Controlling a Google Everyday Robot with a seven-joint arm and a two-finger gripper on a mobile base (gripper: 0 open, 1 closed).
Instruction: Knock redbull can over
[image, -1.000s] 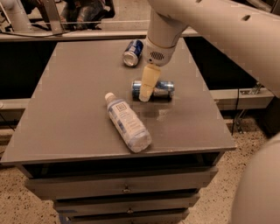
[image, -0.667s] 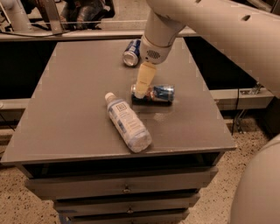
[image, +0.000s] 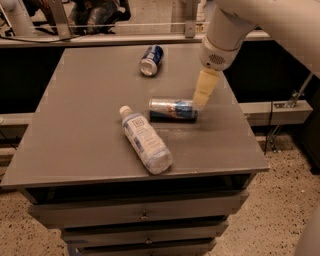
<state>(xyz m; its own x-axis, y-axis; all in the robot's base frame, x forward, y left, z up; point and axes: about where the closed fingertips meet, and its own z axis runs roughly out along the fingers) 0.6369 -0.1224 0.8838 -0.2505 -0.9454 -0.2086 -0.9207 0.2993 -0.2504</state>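
1. The redbull can (image: 173, 109) lies flat on its side near the middle of the gray worktop (image: 85, 95).
2. The hand (image: 201, 99) points down at the can's right end, very close to it.
3. I cannot tell if the hand is clenched or released.
4. A clear bottle (image: 145, 140) lies in front of the can, to its left.
5. A darker blue can (image: 151, 60) lies on its side farther back.

The redbull can (image: 173, 109) shows silver and blue panels with a red mark, the cream-yellow gripper (image: 202, 96) at its 2 o'clock hangs from a white arm (image: 227, 30), the other can (image: 151, 60) is dark blue with a silver top, the bottle (image: 146, 141) is clear with a white cap, and the table (image: 85, 95) is grey.
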